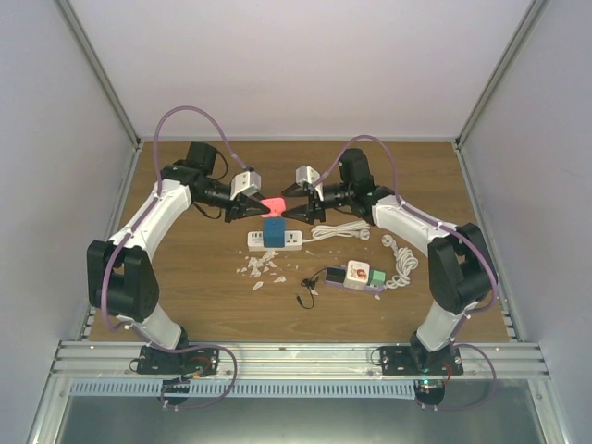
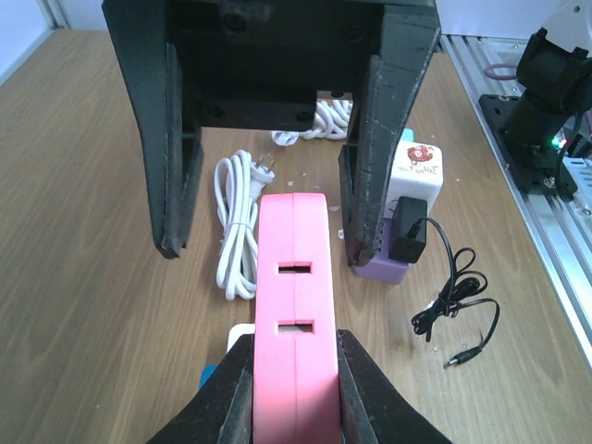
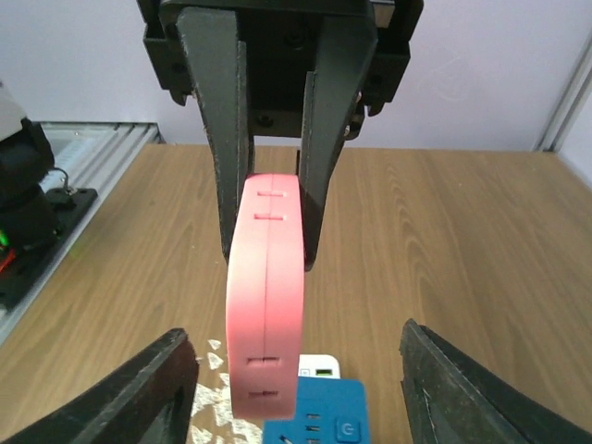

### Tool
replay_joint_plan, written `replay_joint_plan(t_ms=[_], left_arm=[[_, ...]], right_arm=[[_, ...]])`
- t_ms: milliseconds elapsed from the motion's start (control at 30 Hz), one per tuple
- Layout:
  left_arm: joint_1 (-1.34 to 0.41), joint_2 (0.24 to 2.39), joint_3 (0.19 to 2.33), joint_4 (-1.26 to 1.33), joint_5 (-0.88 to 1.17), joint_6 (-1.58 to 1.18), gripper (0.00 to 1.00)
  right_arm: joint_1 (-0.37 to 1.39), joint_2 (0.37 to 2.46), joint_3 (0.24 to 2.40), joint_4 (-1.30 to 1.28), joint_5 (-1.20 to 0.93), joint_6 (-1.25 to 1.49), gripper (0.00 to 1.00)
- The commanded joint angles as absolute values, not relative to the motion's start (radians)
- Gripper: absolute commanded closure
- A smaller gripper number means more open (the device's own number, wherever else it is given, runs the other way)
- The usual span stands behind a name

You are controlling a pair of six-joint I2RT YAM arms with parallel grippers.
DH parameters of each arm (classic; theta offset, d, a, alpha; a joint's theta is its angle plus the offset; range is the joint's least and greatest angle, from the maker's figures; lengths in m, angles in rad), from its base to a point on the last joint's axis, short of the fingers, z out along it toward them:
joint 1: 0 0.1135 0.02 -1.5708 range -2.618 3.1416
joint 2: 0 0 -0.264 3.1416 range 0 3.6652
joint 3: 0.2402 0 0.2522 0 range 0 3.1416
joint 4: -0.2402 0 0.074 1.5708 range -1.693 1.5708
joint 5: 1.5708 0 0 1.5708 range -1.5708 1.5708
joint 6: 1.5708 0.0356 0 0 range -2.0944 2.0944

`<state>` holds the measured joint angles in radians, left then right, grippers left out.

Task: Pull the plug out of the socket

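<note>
Two grippers meet above a white strip (image 1: 295, 240) lying at mid-table. Nearest the arm bases, to the right of the strip and in front of it, a purple block (image 1: 363, 288) is laid. It carries a white and a green adapter, and a black adapter (image 1: 319, 276) with a thin lead is set at its left end. White chips (image 1: 261, 270) are scattered just in front of the strip. A blue block (image 1: 275, 229) is seated on the strip.

Directly above the blue block, the pink plug (image 1: 273, 204) is held off the strip. Whether its lower end touches the blue block cannot be told. The plug is clamped on both flat sides by the left gripper (image 2: 294, 379). The right gripper (image 3: 293, 331) is spread wide, its fingers set to either side of the plug without contact. A coiled white cord (image 1: 340, 231) is laid just right of the strip, slightly beyond it.
</note>
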<state>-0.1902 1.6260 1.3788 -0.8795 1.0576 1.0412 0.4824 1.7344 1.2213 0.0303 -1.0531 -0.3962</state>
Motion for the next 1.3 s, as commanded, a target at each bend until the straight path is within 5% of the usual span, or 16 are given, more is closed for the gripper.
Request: replay_joint_plan(t_ms=[0, 400, 567, 800, 1267], left_arm=[[-0.202, 1.578, 1.352, -0.812, 1.084, 1.022, 0.85], [-0.21, 1.571, 1.331, -0.805, 1.038, 1.05, 0.84], [-0.205, 1.567, 1.319, -0.792, 1.02, 1.04, 0.7], [-0.139, 1.559, 1.32, -0.788, 1.016, 1.026, 0.49], [-0.125, 1.576, 1.362, -0.887, 1.102, 1.016, 0.63]], right_arm=[[0.498, 1.724, 1.262, 0.005, -1.083, -0.388, 0.44], [0.501, 1.773, 1.329, -0.066, -1.103, -0.365, 0.84], [0.501, 1.793, 1.366, -0.117, -1.108, -0.366, 0.97], [0.496, 1.79, 1.378, -0.136, -1.129, -0.32, 0.99], [0.476, 1.841, 1.426, -0.249, -1.248, -0.276, 0.99]])
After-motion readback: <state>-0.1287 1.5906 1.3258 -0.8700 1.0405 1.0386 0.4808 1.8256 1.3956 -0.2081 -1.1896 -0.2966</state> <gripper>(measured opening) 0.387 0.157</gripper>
